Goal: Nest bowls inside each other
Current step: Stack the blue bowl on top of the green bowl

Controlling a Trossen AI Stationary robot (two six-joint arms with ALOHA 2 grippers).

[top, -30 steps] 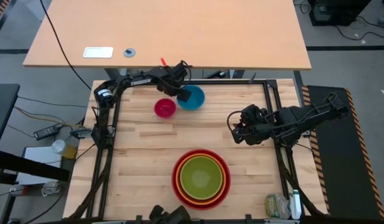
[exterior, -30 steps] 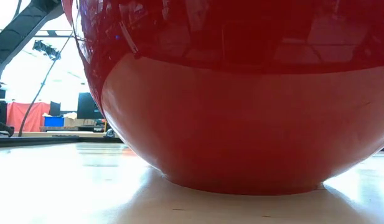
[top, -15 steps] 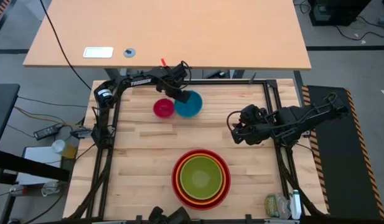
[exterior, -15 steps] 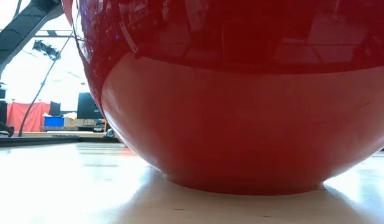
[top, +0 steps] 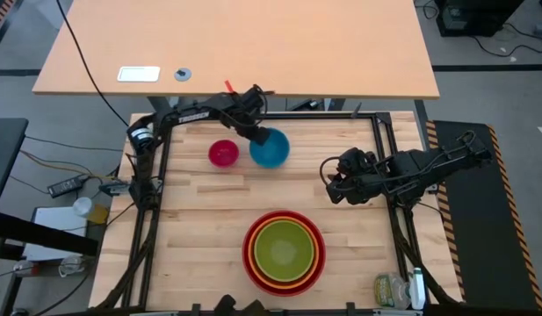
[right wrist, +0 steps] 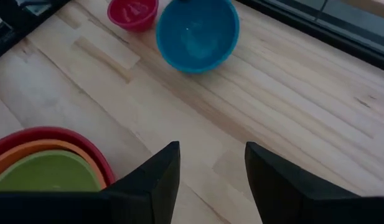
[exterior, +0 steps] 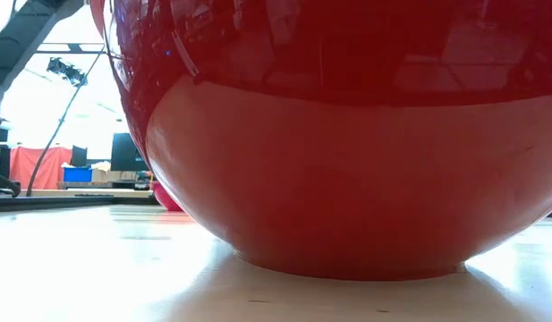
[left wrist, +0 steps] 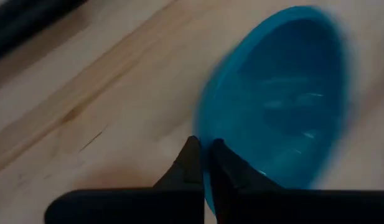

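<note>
The blue bowl (top: 271, 150) is at the far middle of the table, with my left gripper (top: 256, 132) shut on its far-left rim. Just left of it, the small pink bowl (top: 223, 153) stands on its base. The red bowl (top: 284, 252) sits near the front edge with the orange bowl (top: 284, 281) and the yellow-green bowl (top: 283, 248) nested inside. My right gripper (top: 334, 186) hovers open over the right half of the table, with nothing between its fingers (right wrist: 157, 177). My left gripper pinches the blue bowl's rim (left wrist: 211, 142) between its two shut fingers, one finger on the inner wall and one on the outer. The fingers come from above and the far side, slanting down. The bowl (right wrist: 198, 34) hangs tilted; I cannot tell whether its base is off the table.
The black frame rails (top: 376, 140) run along the left, far and right sides of the wooden top. A bottle and a clear bag (top: 402, 288) lie at the near right corner. In the low view the red bowl (exterior: 347, 161) fills the picture, with the pink bowl (exterior: 168, 198) beside it.
My left gripper has taken hold of the blue bowl's rim and risen a little, tipping the bowl and drawing it slightly toward the near edge. The pink bowl has slid a short way toward the table's left.
</note>
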